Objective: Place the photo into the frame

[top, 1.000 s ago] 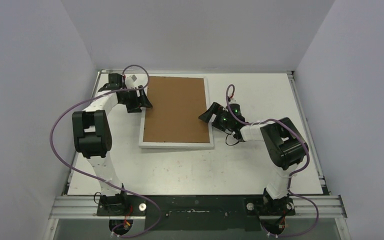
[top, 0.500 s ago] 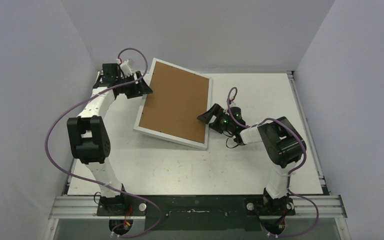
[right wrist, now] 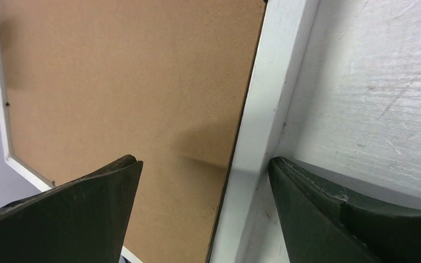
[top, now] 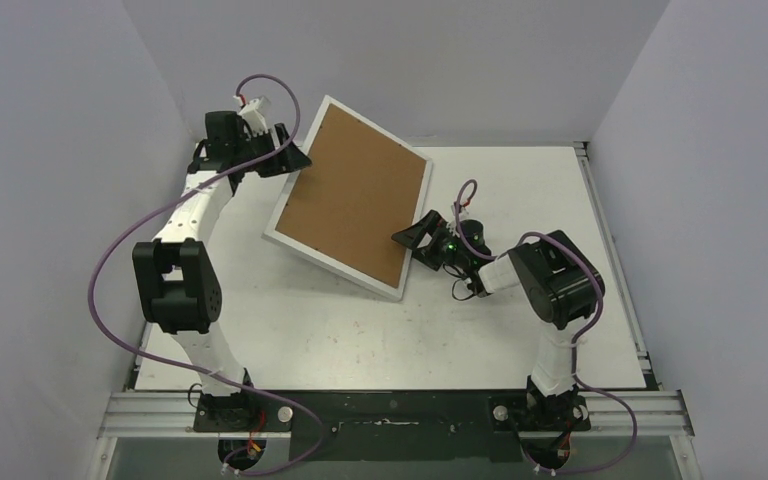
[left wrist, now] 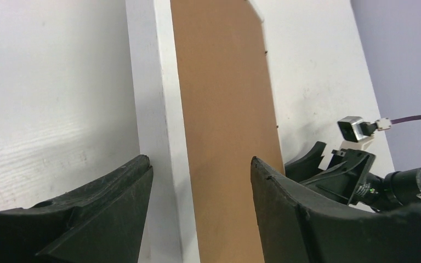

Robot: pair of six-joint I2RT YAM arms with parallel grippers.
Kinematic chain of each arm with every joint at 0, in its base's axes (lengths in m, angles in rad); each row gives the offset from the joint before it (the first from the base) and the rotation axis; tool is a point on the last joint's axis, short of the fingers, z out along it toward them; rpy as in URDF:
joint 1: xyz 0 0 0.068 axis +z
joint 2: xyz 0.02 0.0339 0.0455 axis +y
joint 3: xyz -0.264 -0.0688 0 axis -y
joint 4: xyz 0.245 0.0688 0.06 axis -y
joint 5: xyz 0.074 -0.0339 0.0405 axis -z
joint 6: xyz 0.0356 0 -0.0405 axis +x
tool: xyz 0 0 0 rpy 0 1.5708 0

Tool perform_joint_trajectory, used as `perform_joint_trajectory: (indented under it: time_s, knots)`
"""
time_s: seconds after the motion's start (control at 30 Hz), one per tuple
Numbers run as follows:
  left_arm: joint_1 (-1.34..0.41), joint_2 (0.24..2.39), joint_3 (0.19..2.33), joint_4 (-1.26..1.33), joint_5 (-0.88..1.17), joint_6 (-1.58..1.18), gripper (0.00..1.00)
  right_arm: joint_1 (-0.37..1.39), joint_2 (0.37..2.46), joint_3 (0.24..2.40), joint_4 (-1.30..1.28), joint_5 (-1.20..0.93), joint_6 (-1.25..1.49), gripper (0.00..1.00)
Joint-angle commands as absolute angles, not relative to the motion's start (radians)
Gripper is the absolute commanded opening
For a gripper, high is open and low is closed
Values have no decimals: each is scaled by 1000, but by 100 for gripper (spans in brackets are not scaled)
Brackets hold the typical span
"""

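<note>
Top camera: fixed high behind the arm bases, looking down and forward over the whole table (top: 360, 340). Left wrist camera: close, sighting along the frame's (left wrist: 153, 109) left edge. Right wrist camera: closer still, on its right edge. All three share the brown backing (right wrist: 115, 82).

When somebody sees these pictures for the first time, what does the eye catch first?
The large white frame, its brown board facing up, stands tilted in the middle of the table, with its left edge raised. The left gripper grips that raised edge, while the right gripper sits open astride the frame's low right edge.
</note>
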State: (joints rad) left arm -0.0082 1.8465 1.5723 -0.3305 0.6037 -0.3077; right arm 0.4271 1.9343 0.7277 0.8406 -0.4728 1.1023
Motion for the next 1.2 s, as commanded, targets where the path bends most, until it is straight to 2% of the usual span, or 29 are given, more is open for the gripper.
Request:
perform_joint_trajectory:
  time_s: [0.0, 0.63, 0.87, 1.17]
  knots:
    - [-177, 1805, 1578, -470, 968, -449, 61, 506, 2000, 718, 860, -644, 1161, 90]
    - [-300, 1811, 1588, -381, 975, -541, 60, 446, 1972, 651, 910, -652, 1201, 90]
    - [-317, 1815, 1605, -383, 969, -543, 60, 390, 1922, 589, 913, -672, 1172, 96]
    - [-356, 1808, 1608, -362, 980, -575, 60, 377, 1926, 598, 861, -670, 1124, 93]
